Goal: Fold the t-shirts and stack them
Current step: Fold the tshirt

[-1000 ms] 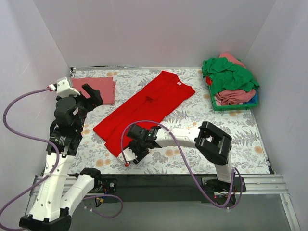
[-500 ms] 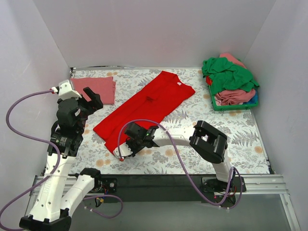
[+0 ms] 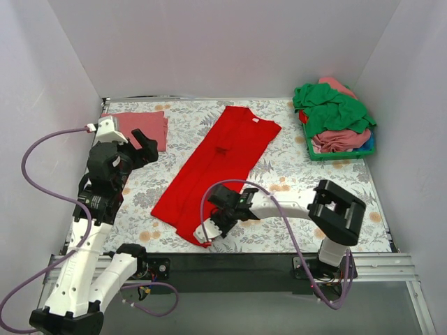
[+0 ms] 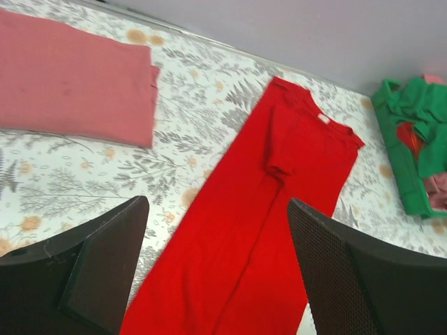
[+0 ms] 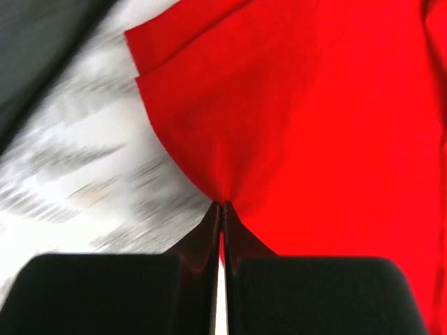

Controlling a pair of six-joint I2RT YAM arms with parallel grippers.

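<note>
**A:** Right jaws: shut, nipping the near edge of the red shirt [image 5: 300, 105] just at their tips. Left jaws: wide apart and empty. The shirt lies flat ahead of them.

**B:** What could go wrong?

**A:** It's a thin bite. If you pull sharply, the cloth will likely slip free. You may hold only the upper layer, so the fold would split. The patterned desk cloth [image 3: 307, 174] may be caught too and would lift with it.
</note>
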